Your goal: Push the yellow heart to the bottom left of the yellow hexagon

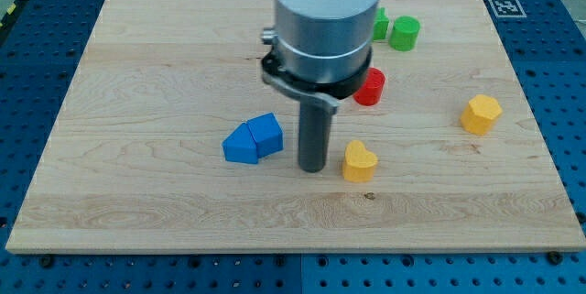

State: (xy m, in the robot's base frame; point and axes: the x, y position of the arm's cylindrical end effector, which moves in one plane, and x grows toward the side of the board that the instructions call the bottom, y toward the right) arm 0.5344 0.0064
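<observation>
The yellow heart (pixel 359 161) lies on the wooden board (pixel 137 102) a little right of centre, toward the view's bottom. The yellow hexagon (pixel 481 114) lies far to its right and slightly higher. My tip (pixel 313 168) rests on the board just left of the yellow heart, a small gap between them. The arm's grey body hangs above the tip and hides part of the board behind it.
Two blue blocks (pixel 253 139) sit touching each other just left of my tip. A red block (pixel 370 86) is half hidden behind the arm. Two green blocks (pixel 404 33) lie near the view's top, one partly hidden. An ArUco tag (pixel 504 6) marks the board's top right corner.
</observation>
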